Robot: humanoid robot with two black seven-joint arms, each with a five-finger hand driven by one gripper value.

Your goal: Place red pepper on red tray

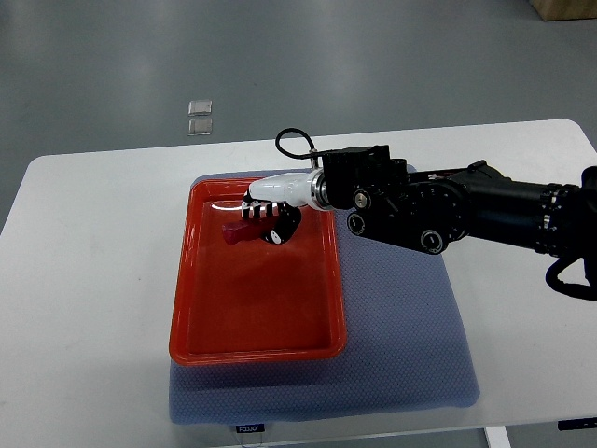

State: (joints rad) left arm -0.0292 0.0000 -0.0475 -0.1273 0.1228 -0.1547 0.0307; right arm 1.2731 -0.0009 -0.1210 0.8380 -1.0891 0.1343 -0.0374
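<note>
A red tray (256, 331) lies on a blue-grey mat in the middle of the white table. My right hand (264, 216) reaches in from the right and hovers over the far part of the tray. Its white and black fingers are curled around a red pepper (235, 231), whose end sticks out to the left of the hand. Whether the pepper touches the tray floor cannot be told. The left arm is out of view.
The blue-grey mat (401, 345) lies under the tray and extends to its right. The white table (84, 308) has bare surface on the left. Two small clear squares (200, 116) lie on the grey floor beyond the table's far edge.
</note>
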